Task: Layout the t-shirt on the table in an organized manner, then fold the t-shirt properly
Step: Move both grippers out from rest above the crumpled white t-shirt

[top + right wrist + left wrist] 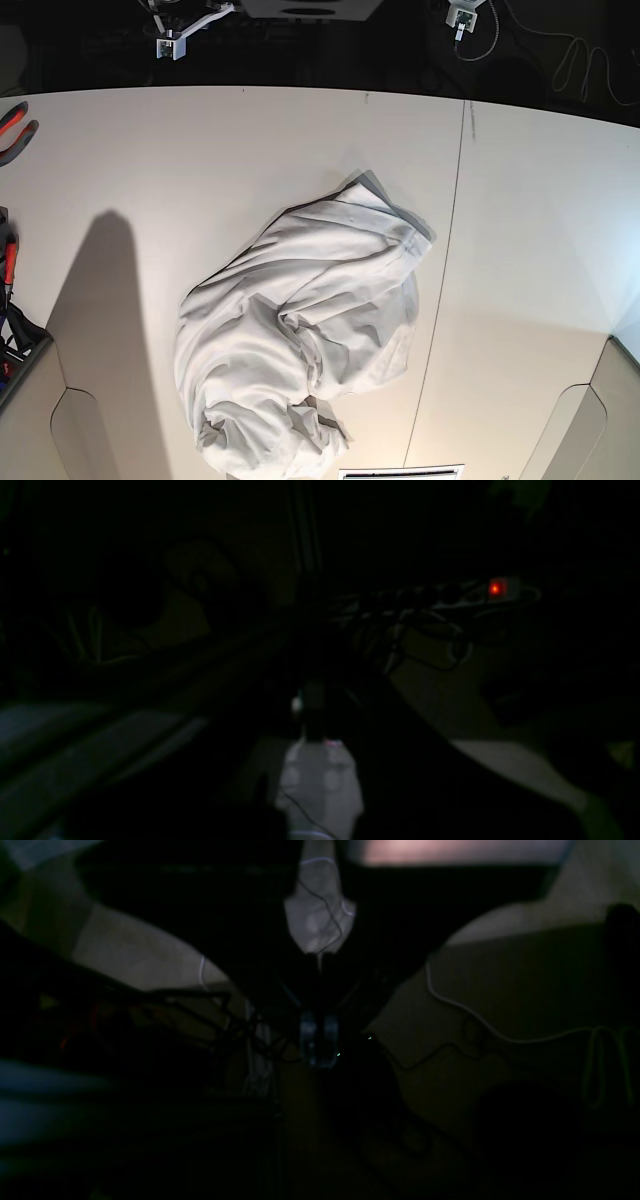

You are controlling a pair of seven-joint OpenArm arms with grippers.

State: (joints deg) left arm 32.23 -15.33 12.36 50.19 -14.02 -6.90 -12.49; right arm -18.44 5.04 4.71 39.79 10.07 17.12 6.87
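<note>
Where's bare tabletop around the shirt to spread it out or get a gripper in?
The table is bare behind the t-shirt up to the far edge, and on the base view's right past the dark seam. The left is also bare, though shadowed. It is tight at the near edge, where the crumpled bundle reaches the frame bottom, and at the left rim by the red-handled tools.

One t-shirt (300, 335), one table (200, 150)

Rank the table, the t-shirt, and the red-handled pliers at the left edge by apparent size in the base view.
1. the table, filling most of the view.
2. the t-shirt, crumpled near the middle.
3. the red-handled pliers, only partly in frame, so their full size is unsure.
</note>
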